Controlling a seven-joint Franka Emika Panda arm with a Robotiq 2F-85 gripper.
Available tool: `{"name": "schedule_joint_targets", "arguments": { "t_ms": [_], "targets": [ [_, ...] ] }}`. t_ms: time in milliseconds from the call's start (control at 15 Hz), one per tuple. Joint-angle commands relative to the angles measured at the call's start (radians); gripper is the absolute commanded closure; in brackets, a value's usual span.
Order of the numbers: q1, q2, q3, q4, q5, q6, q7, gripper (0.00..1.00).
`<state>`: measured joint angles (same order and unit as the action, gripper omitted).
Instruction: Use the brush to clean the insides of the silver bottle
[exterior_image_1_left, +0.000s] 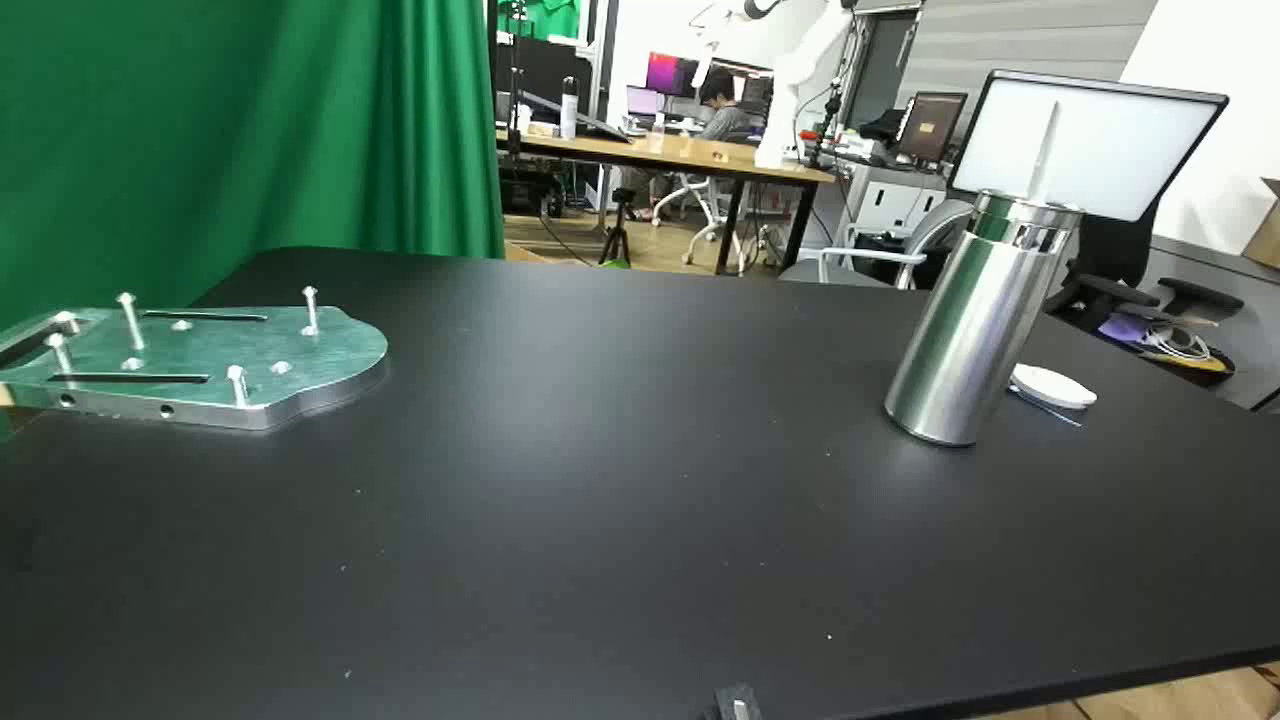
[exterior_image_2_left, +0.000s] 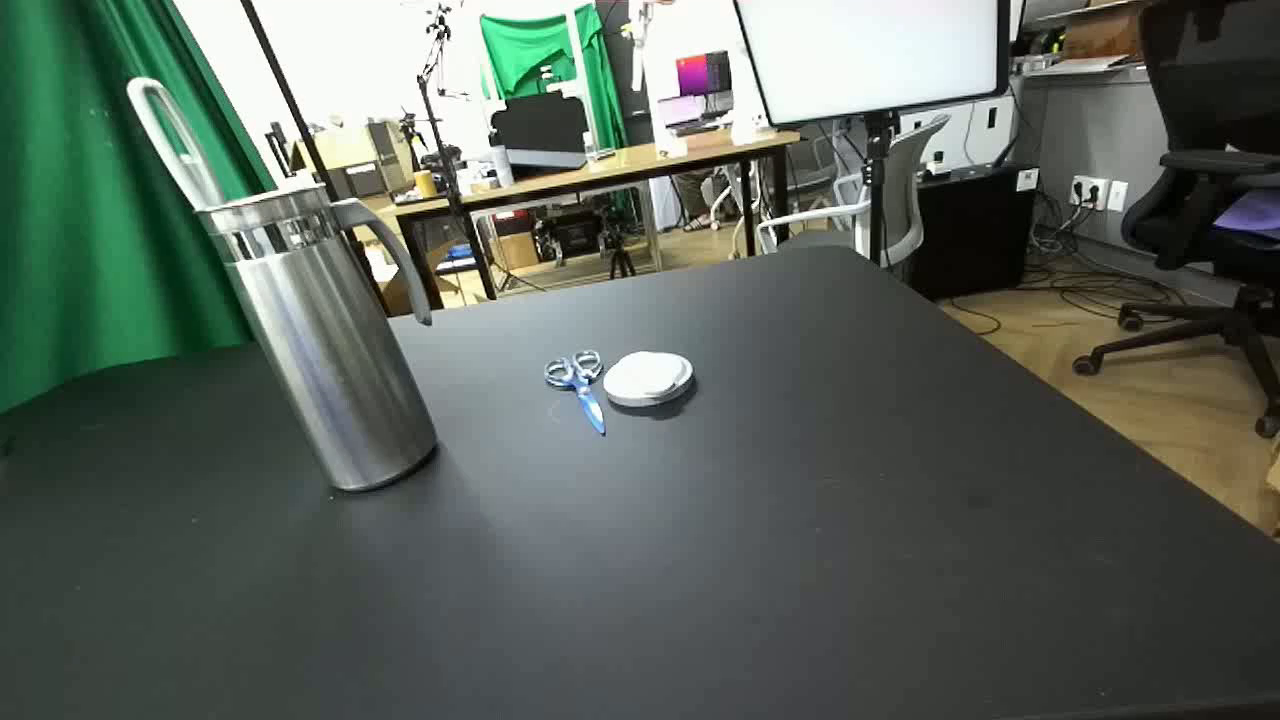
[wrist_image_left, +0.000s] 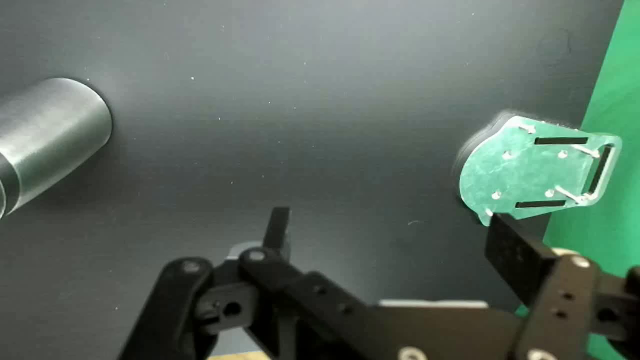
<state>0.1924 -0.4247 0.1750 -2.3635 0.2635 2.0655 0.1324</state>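
End effector (wrist_image_left: 387, 225), black, two-fingered, jointed: fingers spread wide, held over the tabletop; linkage covers much of the lower wrist view.

Tabletop (exterior_image_1_left: 560, 480), matte black, broad: carries all items down to the greenish plate.

Silver bottle (exterior_image_2_left: 335, 370), tall brushed-steel cylinder, polished band at the neck, grey side handle: standing on its base on the tabletop, well apart from the end effector; cut off by the edge of the wrist view.

Brush (exterior_image_2_left: 175, 140), visible only as a slender white handle with looped end: rising from the bottle's mouth, remainder hidden from sight.

Scissors (exterior_image_2_left: 582, 390), blue-bladed, with paler finger loops: lying flat near the bottle, on its handle side.

White disc (exterior_image_2_left: 648, 378), round, low, smaller raised top: lying just beside the scissors; whether they touch cannot be told.

Greenish plate (exterior_image_1_left: 220, 350), flat metal, one end rounded, dark slots, upright pegs: well apart from the bottle; in the wrist view one finger overlaps its edge.

Green curtain (exterior_image_1_left: 300, 130), fabric, hanging in folds: at the tabletop's edge, near the plate.

Surroundings, beyond the tabletop: lit white panel (exterior_image_2_left: 880, 50), rectangular, on a black stand; wood-topped desk (exterior_image_1_left: 690, 157) bearing monitors; dark-haired person (exterior_image_1_left: 724, 122), seated; white robot arm (exterior_image_1_left: 793, 75); black office chair (exterior_image_2_left: 1210, 80).
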Motion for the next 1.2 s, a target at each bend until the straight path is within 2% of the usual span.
{"name": "schedule_joint_targets", "arguments": {
  "t_ms": [0, 800, 1133],
  "targets": [
    [-0.001, 0.001, 0.001, 0.002, 0.000, -0.003, 0.000, 0.00],
    [-0.001, 0.000, 0.001, 0.002, 0.000, -0.003, 0.000, 0.00],
    [-0.073, 0.011, -0.011, 0.018, -0.120, 0.006, 0.025, 0.00]
  ]
}}
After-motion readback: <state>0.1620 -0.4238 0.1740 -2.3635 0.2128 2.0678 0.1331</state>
